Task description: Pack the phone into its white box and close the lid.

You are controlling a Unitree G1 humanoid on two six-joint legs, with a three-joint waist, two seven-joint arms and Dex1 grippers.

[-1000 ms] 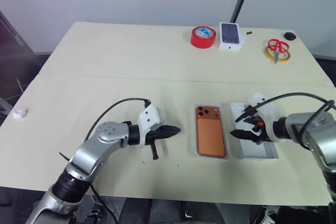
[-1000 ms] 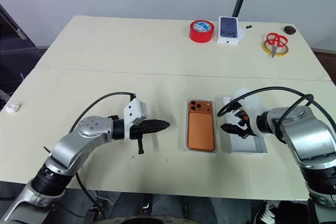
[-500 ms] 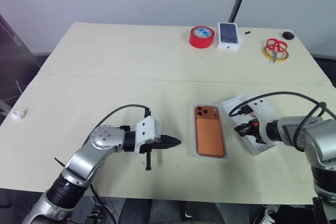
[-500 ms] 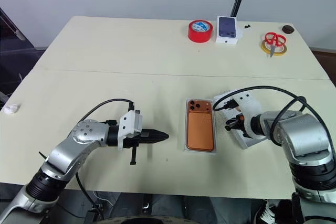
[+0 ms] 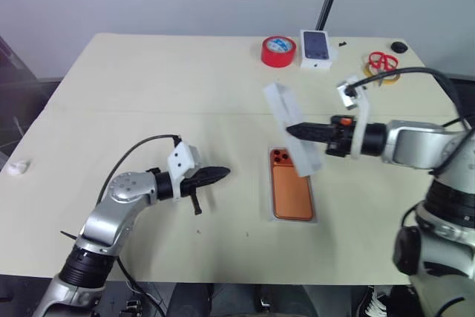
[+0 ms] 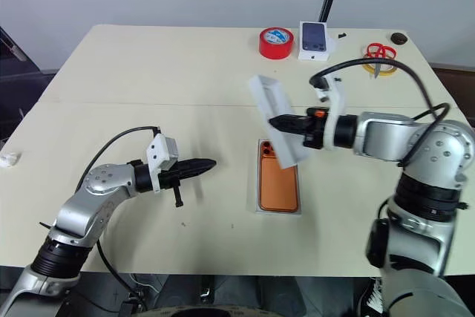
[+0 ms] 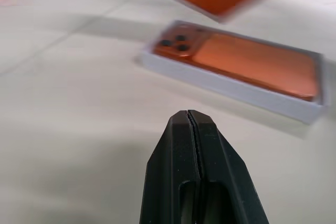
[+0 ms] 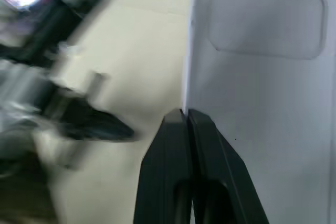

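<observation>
Over the phone (image 5: 292, 192), which lies camera-bump up in the white box (image 5: 292, 217) near the front middle of the table (image 5: 148, 94), the right gripper (image 5: 291, 132) holds the lid (image 5: 292, 128) in the air, pinched at one edge. Lid is tilted steeply, one long side high, orange print facing down toward the box going by the left wrist view. Right wrist view shows the jaws nipped tight on the rim, with a pale inner face and a rounded recess beside them.

Risks, as I judge them: the grip is only on a thin edge, so the lid could pivot or slip out as the arm swings. It is well off level and skewed to the box, so if lowered like this one corner may catch the box wall, jam, or shove box and phone across the table. Nothing steadies the box; the left gripper (image 5: 225, 171), fingers pressed together and empty, hovers apart to the box's left.

Versus a second ago: the lid then lay flat on the table just right of the box with the right gripper open over it; now it is clamped, lifted and carried leftward above the phone. Left arm has drifted a little left. Box and phone look unmoved; the camera view has shifted too.
</observation>
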